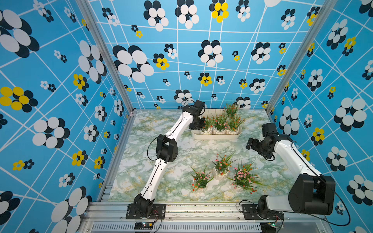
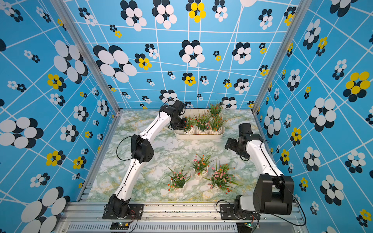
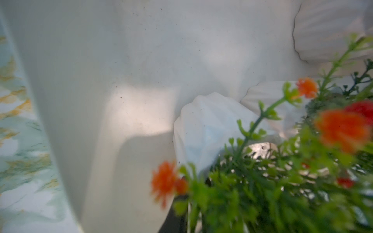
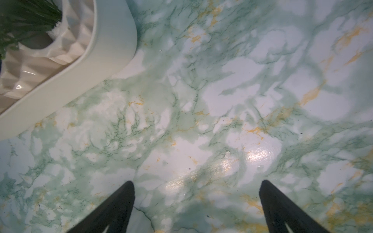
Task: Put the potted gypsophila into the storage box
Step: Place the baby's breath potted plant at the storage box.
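Orange blossoms [image 3: 164,181] of the potted gypsophila [image 3: 203,129] are blurring right up against the left wrist lens. Its faceted white pot is sitting inside the storage box [image 1: 214,137], at the 9 o'clock end of the near row, just beside the next pot [image 1: 219,131]. Down among that tuft the left tool [image 1: 198,126] is sitting closed. Foliage is hiding its tips, so I cannot tell whether stems are being pinched. Four pots are standing in the box, which is lying at 12 o'clock on the desk [image 1: 181,153]. At 6 o'clock three more pots [image 1: 221,173] are waiting, their leaves overlapping. Over bare desk at 3 o'clock the right tool [image 4: 196,184] is hanging wide open and empty.

Risks, as I am judging them: if stems are snagging in the closed tool, any lift is going to drag the pot up or tip it against the box wall. Tangled sprigs are likely to be tugging the neighbour over too. Down at 6 o'clock, the crowded tufts are inviting a grab that is catching two plants at once.
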